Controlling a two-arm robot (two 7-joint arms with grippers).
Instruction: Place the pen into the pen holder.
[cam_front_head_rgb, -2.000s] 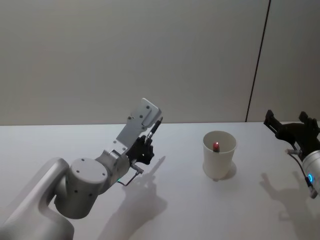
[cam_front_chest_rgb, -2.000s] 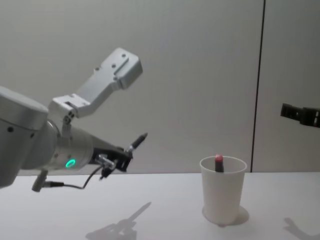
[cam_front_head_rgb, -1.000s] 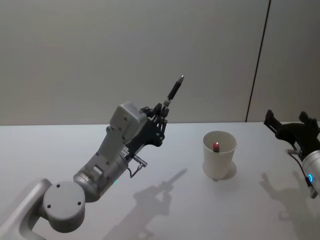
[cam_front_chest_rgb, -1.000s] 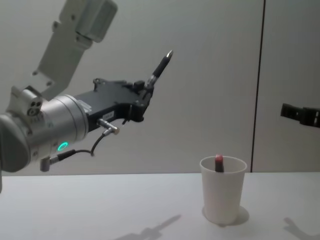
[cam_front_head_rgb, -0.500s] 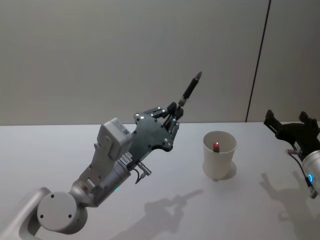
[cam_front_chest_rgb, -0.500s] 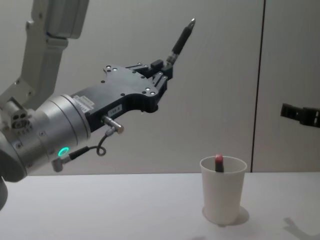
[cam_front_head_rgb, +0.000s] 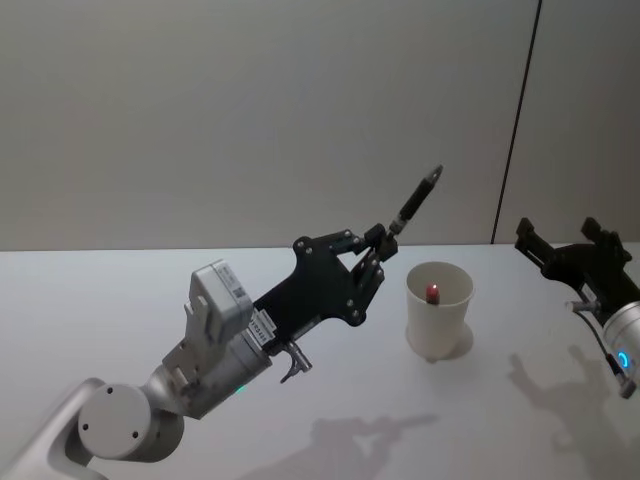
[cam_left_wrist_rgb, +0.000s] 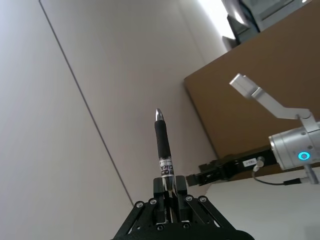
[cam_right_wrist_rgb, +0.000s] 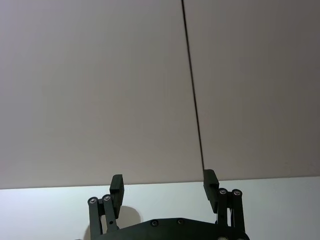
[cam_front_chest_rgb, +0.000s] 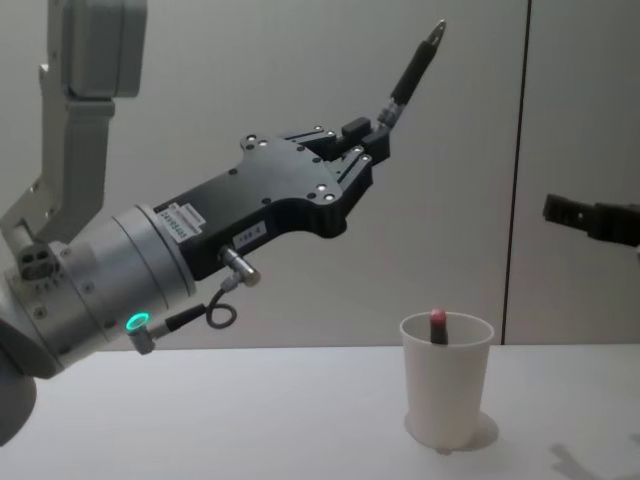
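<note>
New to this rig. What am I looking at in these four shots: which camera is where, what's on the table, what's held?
This is a two-armed robot at a white table. The head view looks down from its head; the chest view looks across the table from lower down; each wrist view looks out along one arm's tool. The left tool, raised above the table, is shut on a dark pen pointing up. On the table stands a white paper cup, the pen holder, with a red-topped item in it, likely another pen. The right tool hangs at the right, open, holding nothing.
</note>
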